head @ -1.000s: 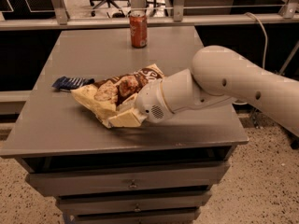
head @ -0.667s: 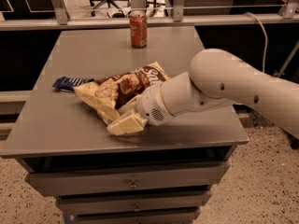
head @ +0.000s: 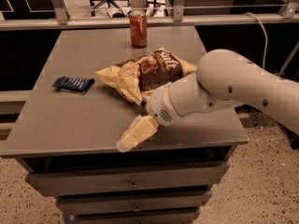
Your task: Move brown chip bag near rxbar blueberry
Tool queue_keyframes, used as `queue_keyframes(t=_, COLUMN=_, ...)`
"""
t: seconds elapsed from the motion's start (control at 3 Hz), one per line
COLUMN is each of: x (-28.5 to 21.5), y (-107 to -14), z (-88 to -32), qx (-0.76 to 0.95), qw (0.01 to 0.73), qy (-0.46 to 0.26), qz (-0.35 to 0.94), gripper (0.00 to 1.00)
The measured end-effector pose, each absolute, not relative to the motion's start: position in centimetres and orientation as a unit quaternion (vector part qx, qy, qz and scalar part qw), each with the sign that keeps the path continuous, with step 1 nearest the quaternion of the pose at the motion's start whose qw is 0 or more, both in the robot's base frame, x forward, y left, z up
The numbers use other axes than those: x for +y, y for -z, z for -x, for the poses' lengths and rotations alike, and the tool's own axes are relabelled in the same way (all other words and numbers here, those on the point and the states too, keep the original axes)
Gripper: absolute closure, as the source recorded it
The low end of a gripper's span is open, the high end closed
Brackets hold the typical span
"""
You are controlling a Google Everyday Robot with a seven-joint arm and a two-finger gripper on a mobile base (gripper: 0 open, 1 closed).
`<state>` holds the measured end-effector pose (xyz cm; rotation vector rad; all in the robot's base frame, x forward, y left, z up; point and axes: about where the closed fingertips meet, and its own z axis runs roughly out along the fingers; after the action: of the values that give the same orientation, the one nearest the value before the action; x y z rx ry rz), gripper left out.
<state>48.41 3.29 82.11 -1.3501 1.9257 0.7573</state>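
The brown chip bag (head: 148, 72) lies crumpled in the middle of the grey table (head: 84, 120), with its dark centre and white lettering facing up. The rxbar blueberry (head: 73, 84), a small dark blue wrapper, lies flat to the bag's left with a short gap between them. My gripper (head: 137, 134) hangs low over the table's front edge, just in front of the bag's near corner and apart from it. It holds nothing that I can see. The white arm (head: 233, 85) reaches in from the right.
A red soda can (head: 138, 29) stands upright at the back of the table, behind the bag. Drawers (head: 133, 183) sit below the tabletop. A railing and an office chair are beyond the far edge.
The bag now lies further right and back, with a wider gap to the blue bar. My gripper has come off the bag's near edge and dropped toward the table's front edge.
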Motion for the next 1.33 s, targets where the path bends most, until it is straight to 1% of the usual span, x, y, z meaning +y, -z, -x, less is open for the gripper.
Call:
queue_keyframes(t=0.67, x=-3.5, y=-82.8, z=-51.7, qx=0.788, qw=0.368, qy=-0.209, qz=0.448, gripper=0.00)
queue_keyframes(t=1.33, x=-9.3, y=-86.2, z=-55.2, qx=0.804, qw=0.433, qy=-0.146, qz=0.380, gripper=0.00)
